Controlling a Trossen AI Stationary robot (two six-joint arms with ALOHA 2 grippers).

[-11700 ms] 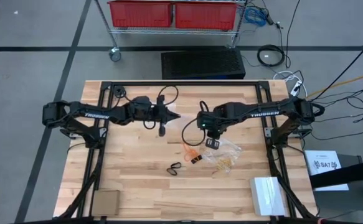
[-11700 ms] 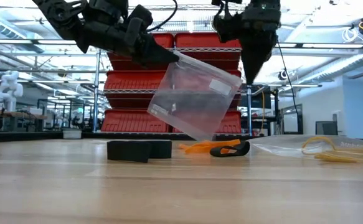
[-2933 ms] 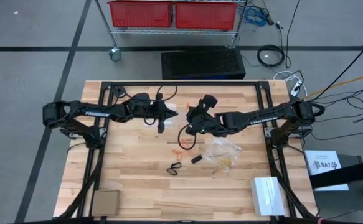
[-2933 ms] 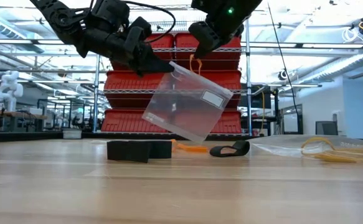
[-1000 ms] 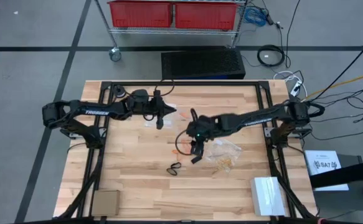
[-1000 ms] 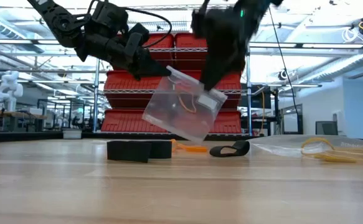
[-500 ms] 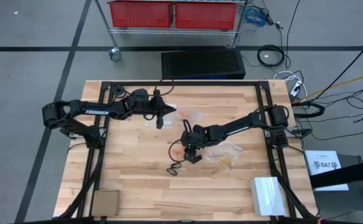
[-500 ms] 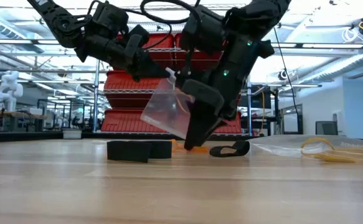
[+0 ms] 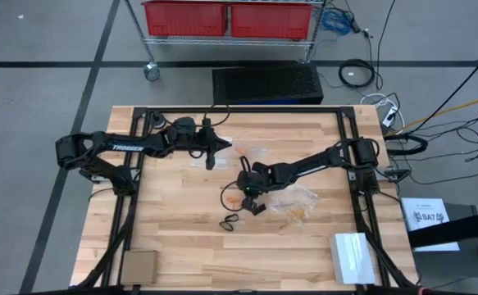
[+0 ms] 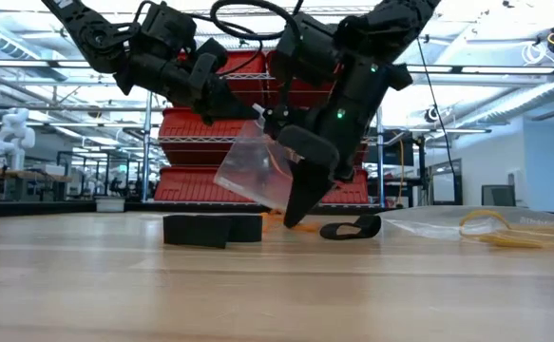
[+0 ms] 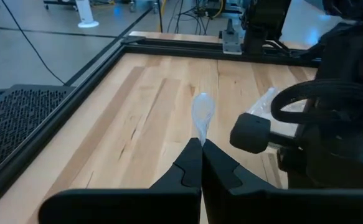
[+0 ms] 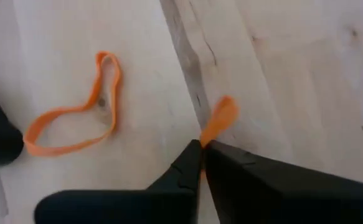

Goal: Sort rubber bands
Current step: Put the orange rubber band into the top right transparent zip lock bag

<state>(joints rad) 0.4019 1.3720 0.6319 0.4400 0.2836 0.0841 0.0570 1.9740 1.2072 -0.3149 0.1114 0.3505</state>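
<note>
My right gripper (image 12: 201, 144) is down at the table's middle (image 10: 294, 220), shut on an orange rubber band (image 12: 220, 117). A second orange band (image 12: 75, 127) lies flat on the wood beside it, and a black band (image 9: 229, 221) lies nearer the front edge. My left gripper (image 11: 201, 143) stays raised over the far left part of the table (image 9: 222, 149), shut on a clear plastic bag (image 10: 253, 166). An orange band shows faintly inside the bag (image 10: 277, 160). My left gripper pinches the clear bag's top edge (image 11: 201, 127) between its two fingers, pointing nearly level toward the table's right. The bag hangs tilted below the fingers, clear of the table. My right gripper pinches the orange band between its fingertips, slanting down from above. A small loop of it (image 12: 221, 113) sticks out past the tips, close over the wood; whether it is lifted I cannot tell.
A second clear bag (image 9: 294, 201) with tan bands lies flat on the table to the right. A low dark block (image 10: 212, 229) and black bands (image 10: 353, 228) lie near the middle. A white box (image 9: 352, 258) and a brown pad (image 9: 138, 266) sit at the front corners.
My right gripper has gone down from beside the hanging bag to the tabletop, moving a little toward the near edge, and has shut on an orange band there. The left gripper and its bag have shifted only a little.
</note>
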